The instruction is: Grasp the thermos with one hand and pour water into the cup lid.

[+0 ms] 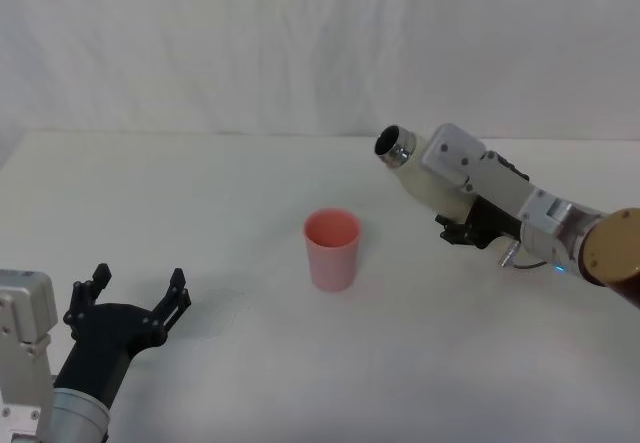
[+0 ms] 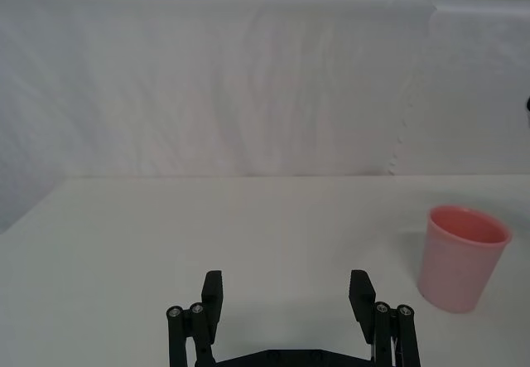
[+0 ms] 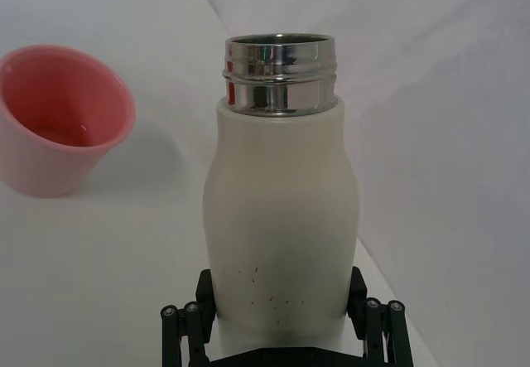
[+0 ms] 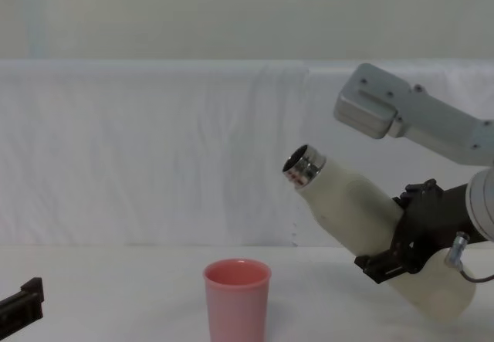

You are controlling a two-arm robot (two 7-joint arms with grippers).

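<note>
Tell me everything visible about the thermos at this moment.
The thermos is a cream-white bottle with rounded shoulders and a shiny steel threaded neck, cap off, mouth open. Small dark specks mark its lower body. The right gripper is clamped around its lower half and holds it off the table, tilted with its mouth raised toward the pink cup lid, to the cup's right and not yet over it. No water is seen leaving the mouth.

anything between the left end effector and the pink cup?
Nothing: in the head view, bare white table separates the open left end effector from the small pink plastic tapered cup.
</note>
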